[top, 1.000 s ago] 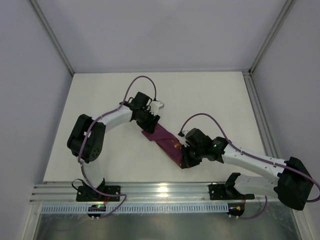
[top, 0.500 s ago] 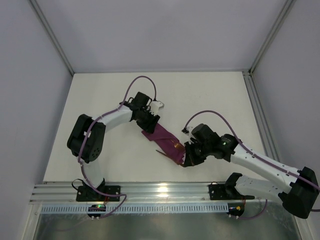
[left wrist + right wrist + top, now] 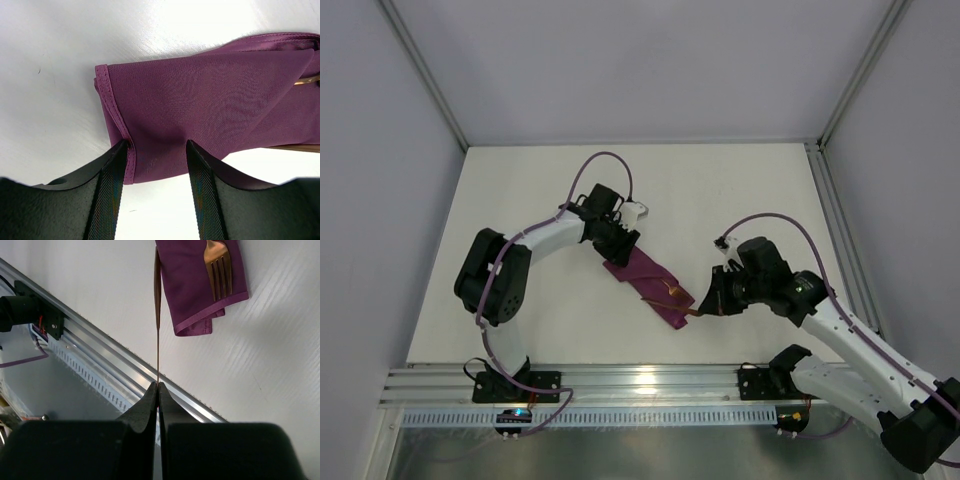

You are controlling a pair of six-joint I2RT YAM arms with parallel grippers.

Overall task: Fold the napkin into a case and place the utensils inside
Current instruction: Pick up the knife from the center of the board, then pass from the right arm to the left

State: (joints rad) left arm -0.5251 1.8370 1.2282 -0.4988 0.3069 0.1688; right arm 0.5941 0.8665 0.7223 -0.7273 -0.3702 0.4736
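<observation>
Since the right pincer (image 3: 158,387) is clamped only on the very end of the knife (image 3: 157,315), which shows edge-on, the blade could swivel or slip in that thin grip. Its far tip sits along the edge of the folded napkin (image 3: 195,290), which rests on the surface (image 3: 265,355) with the fork (image 3: 218,262) lying on it. A push could slide under the cloth, bunch it, or knock the fork askew. The left pincer (image 3: 156,147), half open, straddles just the opposite hem, so it may not stop the cloth dragging.
</observation>
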